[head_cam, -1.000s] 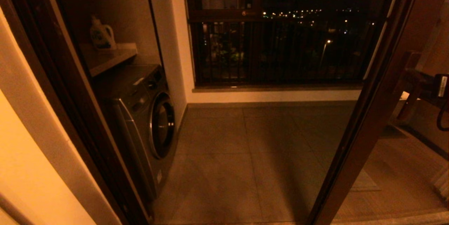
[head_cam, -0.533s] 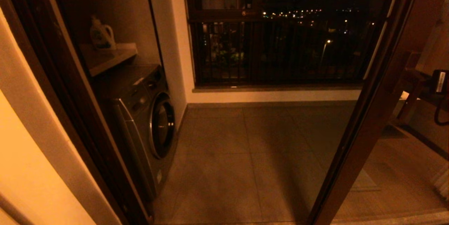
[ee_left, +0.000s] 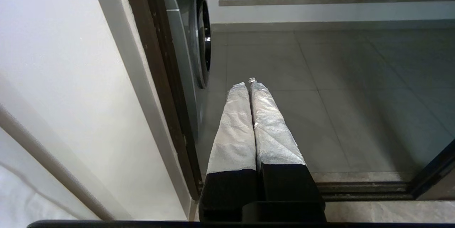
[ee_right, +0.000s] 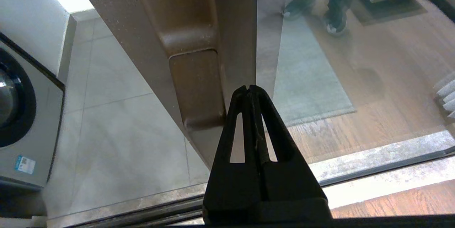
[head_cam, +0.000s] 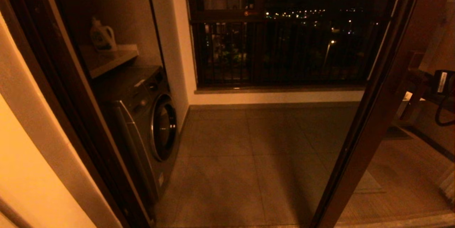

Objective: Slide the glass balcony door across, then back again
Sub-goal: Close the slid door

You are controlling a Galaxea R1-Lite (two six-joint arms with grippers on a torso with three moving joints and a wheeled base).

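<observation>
My right gripper (ee_right: 250, 87) was pressed shut, its two black fingers meeting at the tips with nothing between them, and those tips sat against the brown wooden frame of the glass balcony door (ee_right: 234, 15), just beside the lower end of the blocky pull handle (ee_right: 193, 79). The door stood well over toward the right end of the floor track (ee_right: 153, 210), leaving the opening onto the tiled balcony wide. My left gripper (ee_left: 248, 85) was also closed on nothing, its silver-wrapped fingers side by side, hanging idle near the left jamb (ee_left: 160, 79) and the washing machine (ee_left: 193, 39).

What worried me was the contact itself. I was only pushing with a closed tip on a smooth, narrow frame edge (no grasp at all), so I judged the tips could skid off onto the glass or slip past the handle, and the door would stop while my arm went on. If the push came at an angle to the track, the panel might bind. Sliding it back would need a push from the other side, and a poor re-seat against the handle could miss entirely.

My count: one sliding door with one handle, one washing machine, one detergent jug (head_cam: 102, 36) on one shelf (head_cam: 110, 59), one barred window (head_cam: 280, 43), and two grippers, both closed.
</observation>
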